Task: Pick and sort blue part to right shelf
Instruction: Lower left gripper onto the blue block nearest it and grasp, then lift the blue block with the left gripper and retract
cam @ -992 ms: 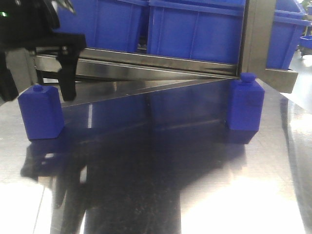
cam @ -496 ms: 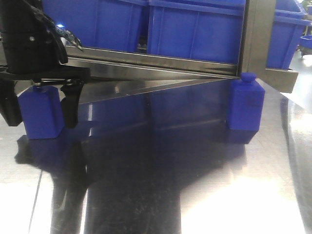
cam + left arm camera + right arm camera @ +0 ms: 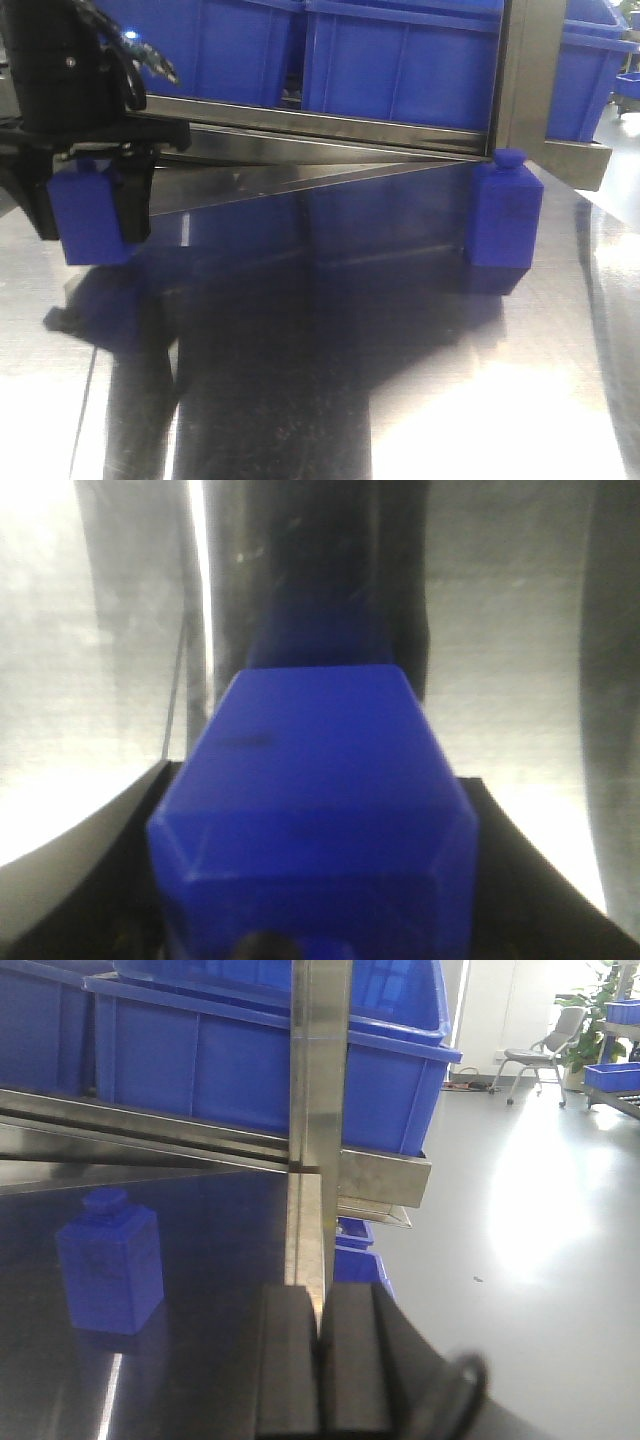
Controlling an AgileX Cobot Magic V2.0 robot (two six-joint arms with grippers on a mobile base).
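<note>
A blue part, a small block with a cap, is at the left of the front view, just above the steel tabletop. My left gripper is shut on it, one black finger on each side. In the left wrist view the part fills the space between the fingers. Another blue part stands at the right by the rack's post, also seen in the right wrist view. My right gripper is shut on nothing, facing the post. The steel shelf rack runs along the back.
Large blue bins sit on the rack behind the table. A steel upright post stands at the back right, also close in front of the right gripper. Beyond the table's right edge is open floor with a chair far off.
The left gripper came down around the left blue part, closed on it and raised it slightly off the table. The right blue part has not moved.
</note>
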